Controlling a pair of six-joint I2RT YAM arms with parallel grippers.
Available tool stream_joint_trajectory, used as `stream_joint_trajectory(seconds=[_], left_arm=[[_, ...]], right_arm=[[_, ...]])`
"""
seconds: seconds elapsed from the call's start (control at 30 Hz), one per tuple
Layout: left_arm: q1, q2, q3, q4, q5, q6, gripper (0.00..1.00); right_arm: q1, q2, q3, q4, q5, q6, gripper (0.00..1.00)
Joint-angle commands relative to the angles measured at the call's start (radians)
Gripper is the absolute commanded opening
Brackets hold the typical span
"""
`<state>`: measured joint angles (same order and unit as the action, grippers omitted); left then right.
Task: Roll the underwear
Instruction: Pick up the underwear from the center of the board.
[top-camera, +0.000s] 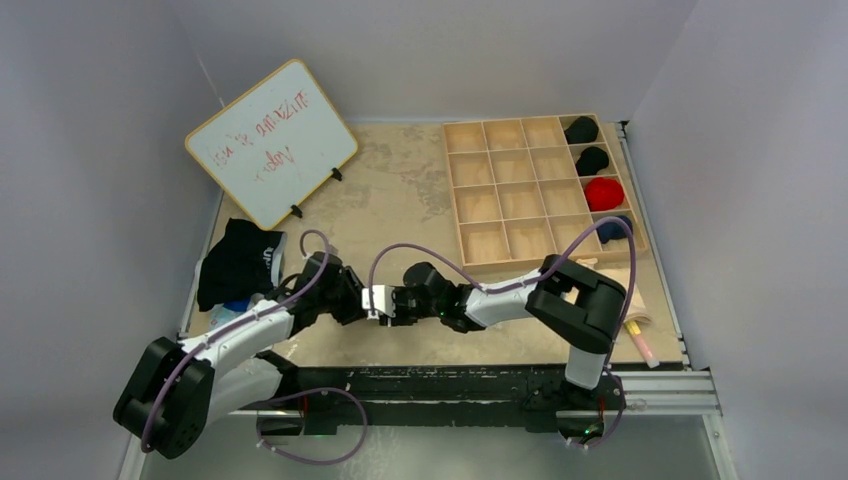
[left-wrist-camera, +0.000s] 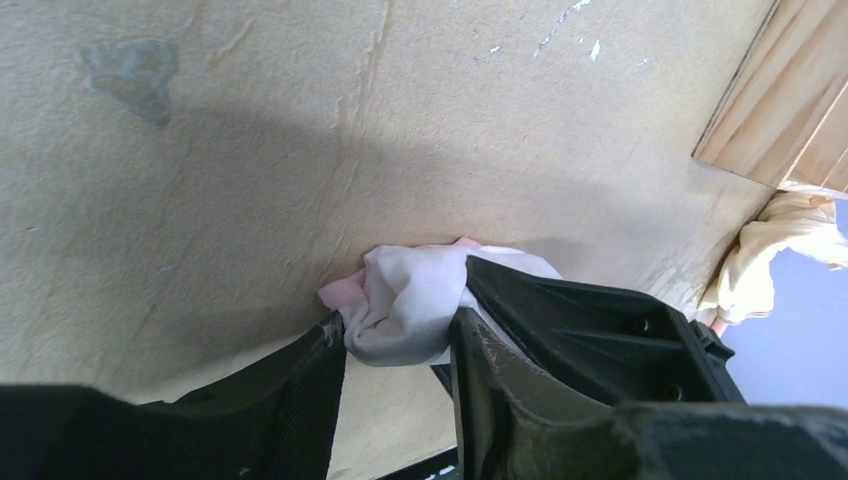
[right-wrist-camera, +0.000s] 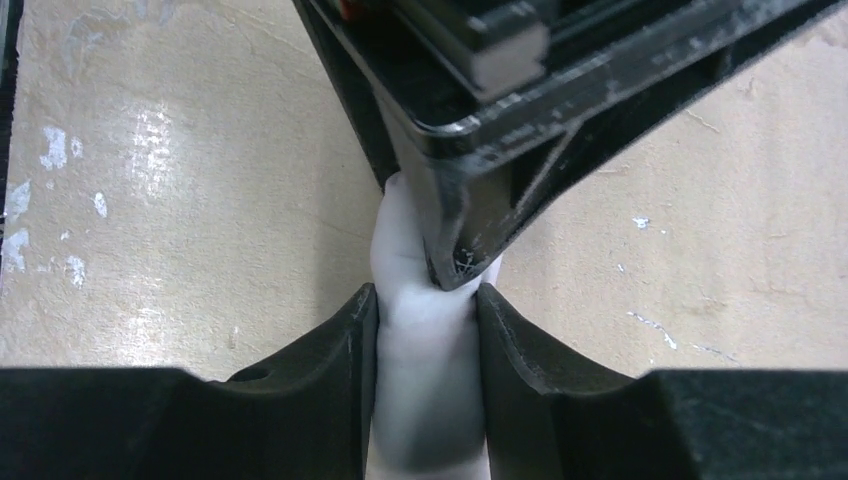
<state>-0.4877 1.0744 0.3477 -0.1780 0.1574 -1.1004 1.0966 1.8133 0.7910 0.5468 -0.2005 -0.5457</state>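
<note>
The underwear is a small white bundle (top-camera: 378, 300), rolled tight, held between both grippers just above the table near its front edge. My left gripper (top-camera: 362, 302) comes from the left and is shut on one end of it; in the left wrist view the white cloth (left-wrist-camera: 405, 305) with a pink edge bulges between my fingers. My right gripper (top-camera: 392, 304) comes from the right and is shut on the other end; in the right wrist view the white roll (right-wrist-camera: 428, 350) is squeezed between my fingers, with the left gripper's finger (right-wrist-camera: 470, 235) pressing on it from above.
A wooden grid tray (top-camera: 520, 190) stands at the back right, with rolled dark and red garments (top-camera: 603, 193) in its right column. A whiteboard (top-camera: 270, 143) stands at the back left. A black garment pile (top-camera: 237, 262) lies at the left edge. Cream cloth (top-camera: 612, 280) lies at the right.
</note>
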Motion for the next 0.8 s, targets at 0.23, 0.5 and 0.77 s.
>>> stream_joint_trajectory(seconds=[0.23, 0.5, 0.77], left_arm=[[0.0, -0.128, 0.073, -0.185, -0.125, 0.033, 0.58], [0.001, -0.071, 0.05, -0.117, -0.079, 0.035, 0.57], [0.0, -0.036, 0.06, -0.102, -0.078, 0.031, 0.55]], right_arm=[[-0.099, 0.109, 0.018, -0.272, -0.138, 0.152, 0.38], [-0.087, 0.097, 0.008, -0.251, -0.082, 0.156, 0.53], [-0.083, 0.093, 0.026, -0.268, -0.06, 0.156, 0.24]])
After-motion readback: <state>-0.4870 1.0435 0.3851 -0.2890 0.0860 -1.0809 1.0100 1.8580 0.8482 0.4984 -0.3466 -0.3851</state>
